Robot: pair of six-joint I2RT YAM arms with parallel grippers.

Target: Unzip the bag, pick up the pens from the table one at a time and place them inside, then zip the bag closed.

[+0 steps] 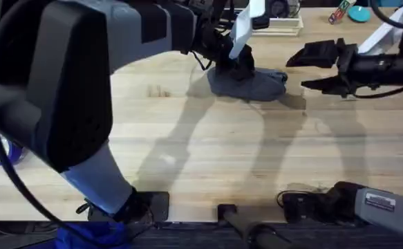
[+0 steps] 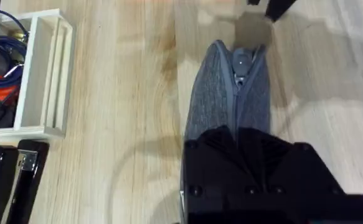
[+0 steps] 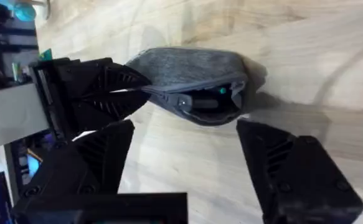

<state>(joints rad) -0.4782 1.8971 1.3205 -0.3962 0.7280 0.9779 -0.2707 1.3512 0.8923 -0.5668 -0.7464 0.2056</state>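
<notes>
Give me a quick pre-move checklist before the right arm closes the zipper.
1. Left gripper holding one end of the bag: ok, it grips the pouch.
2. Right gripper open and lined up with the bag's open end: ok, jaws spread either side.
3. Zipper pull visible and reachable: ok, partway along the zip.
4. Pens inside: cannot tell; something dark with a green spot shows in the opening.
5. Bag flat on the table: no, the left gripper holds it up.
</notes>
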